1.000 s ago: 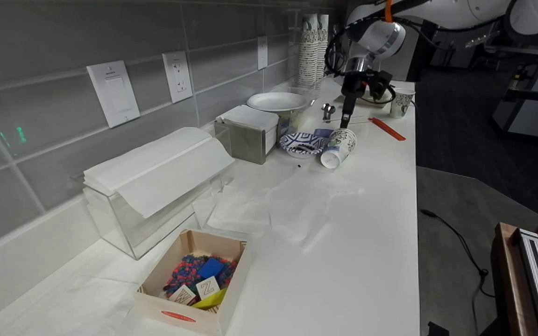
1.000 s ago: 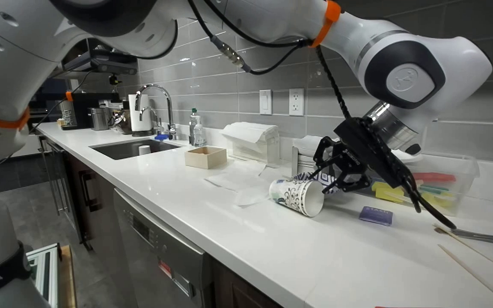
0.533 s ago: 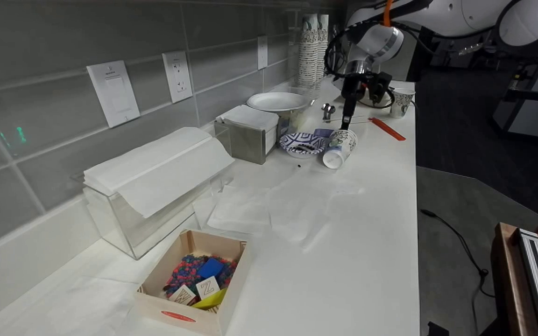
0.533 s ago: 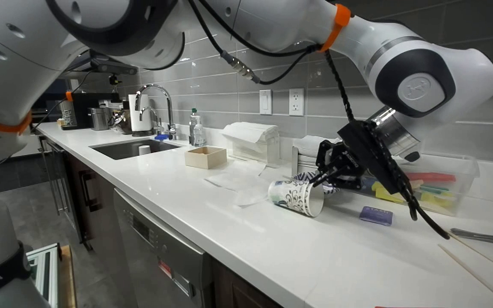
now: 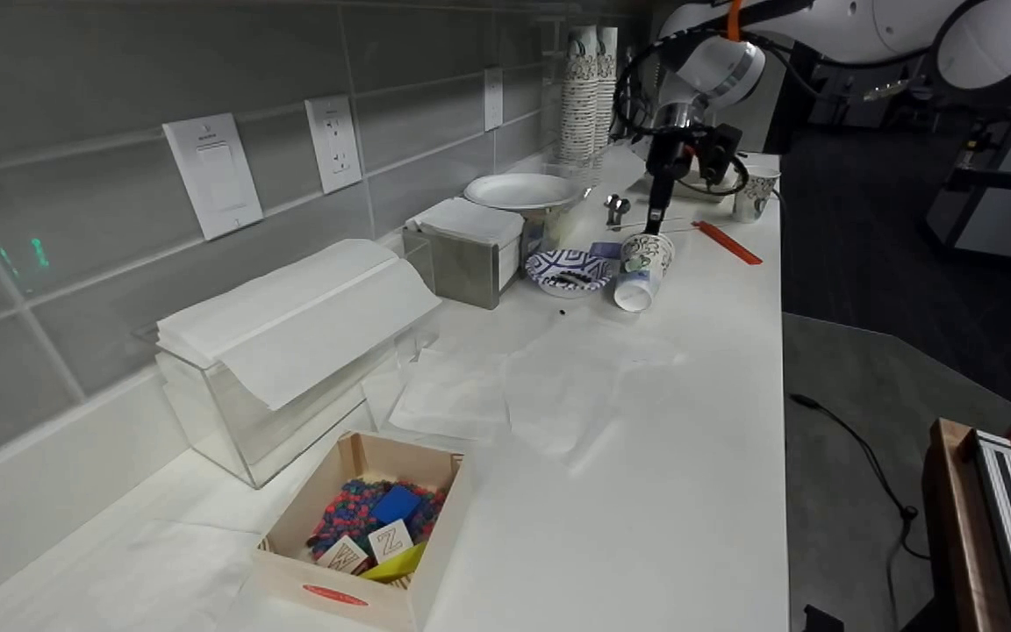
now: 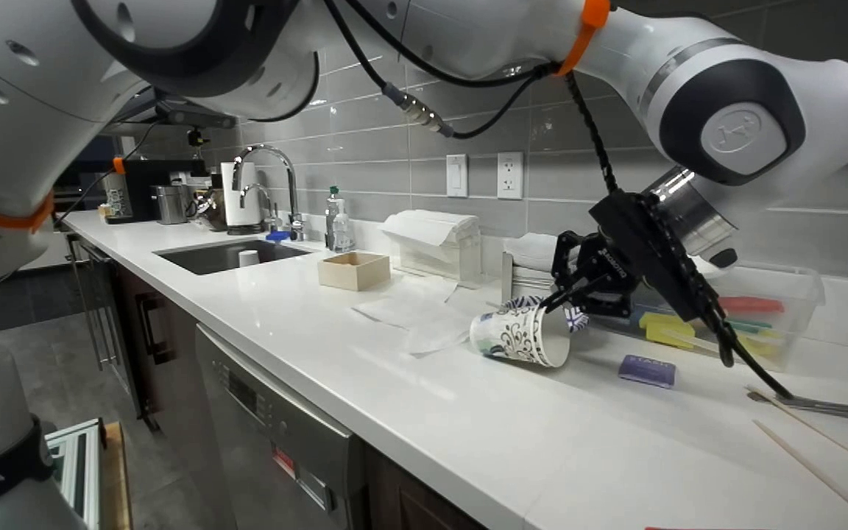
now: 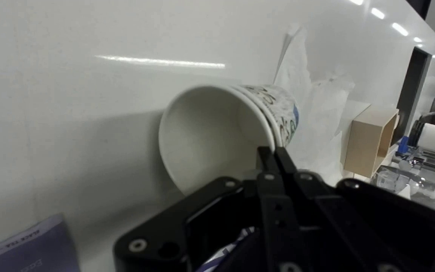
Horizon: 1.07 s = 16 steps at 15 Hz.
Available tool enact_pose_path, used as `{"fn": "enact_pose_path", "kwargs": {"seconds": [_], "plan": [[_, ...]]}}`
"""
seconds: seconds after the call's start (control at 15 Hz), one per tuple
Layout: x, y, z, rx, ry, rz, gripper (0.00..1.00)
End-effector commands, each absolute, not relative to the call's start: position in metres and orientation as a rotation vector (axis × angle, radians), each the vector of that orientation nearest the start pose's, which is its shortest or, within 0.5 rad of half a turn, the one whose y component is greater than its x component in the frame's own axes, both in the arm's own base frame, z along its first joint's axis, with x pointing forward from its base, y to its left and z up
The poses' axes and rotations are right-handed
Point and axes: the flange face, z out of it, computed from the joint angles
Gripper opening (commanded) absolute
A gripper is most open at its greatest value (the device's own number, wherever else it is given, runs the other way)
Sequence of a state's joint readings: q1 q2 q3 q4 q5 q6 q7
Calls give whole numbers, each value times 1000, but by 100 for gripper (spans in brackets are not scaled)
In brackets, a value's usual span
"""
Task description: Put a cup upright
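Hand (image 7: 274, 151): looks like it's pinching the cup (image 6: 512, 338) at the rim, one finger (image 7: 265, 156) inside, one outside
Cup lie: tipped sideways on the surface (image 5: 699, 439), between front and wall edges, body stretching from the hand roughly parallel to the front edge
Base: imo has to swing under
Rim: doubled, maybe two nested, can't tell if lifted
Patterned bowl (image 5: 569, 270): nearer wall edge, mostly blocked in the wrist view
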State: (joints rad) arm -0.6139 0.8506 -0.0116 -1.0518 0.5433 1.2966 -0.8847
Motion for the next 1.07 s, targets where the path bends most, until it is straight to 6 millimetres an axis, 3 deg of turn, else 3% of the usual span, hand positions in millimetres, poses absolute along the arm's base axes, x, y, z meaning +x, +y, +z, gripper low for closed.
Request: {"fn": "enact_pose_path", "kwargs": {"seconds": [0.0, 0.53, 0.73, 1.0], "plan": [[605, -366, 327, -2432, -239, 57, 1], [629, -391, 317, -2845, -226, -49, 1], [634, -389, 330, -2992, -277, -119, 1], [625, -383, 344, -3203, -350, -250, 1]]}}
